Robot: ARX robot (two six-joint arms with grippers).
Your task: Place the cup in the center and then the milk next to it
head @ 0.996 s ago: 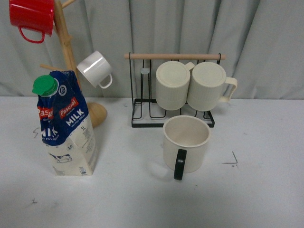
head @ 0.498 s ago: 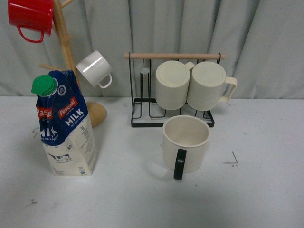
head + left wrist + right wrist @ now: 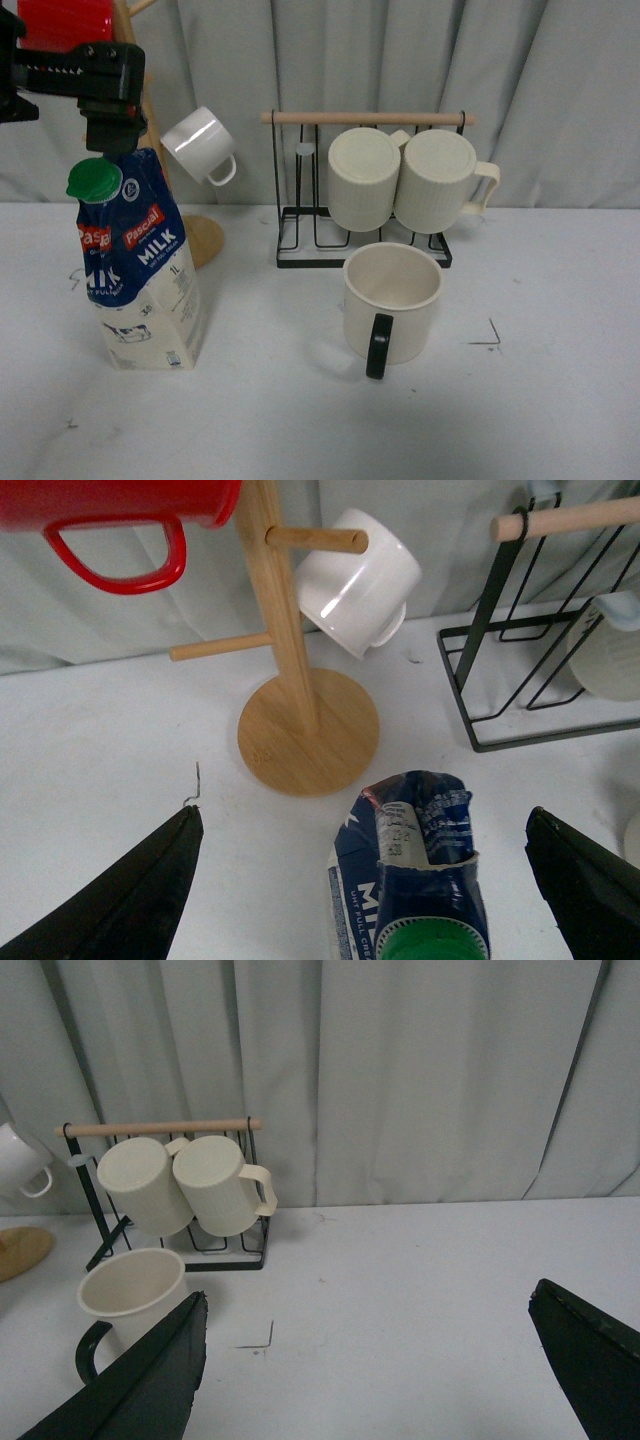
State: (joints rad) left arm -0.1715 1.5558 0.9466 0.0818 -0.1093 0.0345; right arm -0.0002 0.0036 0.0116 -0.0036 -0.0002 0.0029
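Note:
The cup (image 3: 392, 300), cream with a black handle turned toward me, stands upright on the white table in front of the wire rack. It also shows in the right wrist view (image 3: 130, 1285). The milk (image 3: 140, 270), a blue and white carton with a green cap, stands at the left. My left gripper (image 3: 103, 135) hangs open just above its cap. In the left wrist view the carton top (image 3: 410, 850) lies between the spread fingers of the left gripper (image 3: 365, 890), not touched. My right gripper (image 3: 368, 1370) is open and empty over bare table to the right of the cup.
A wooden mug tree (image 3: 140, 110) holds a red mug (image 3: 60, 20) and a small white mug (image 3: 200, 145) behind the milk. A black wire rack (image 3: 300, 240) holds two ribbed cream mugs (image 3: 400, 180) behind the cup. A grey curtain closes off the back.
My left gripper has come into the front view at the top left, above the milk's cap. The cup and the milk have not moved.

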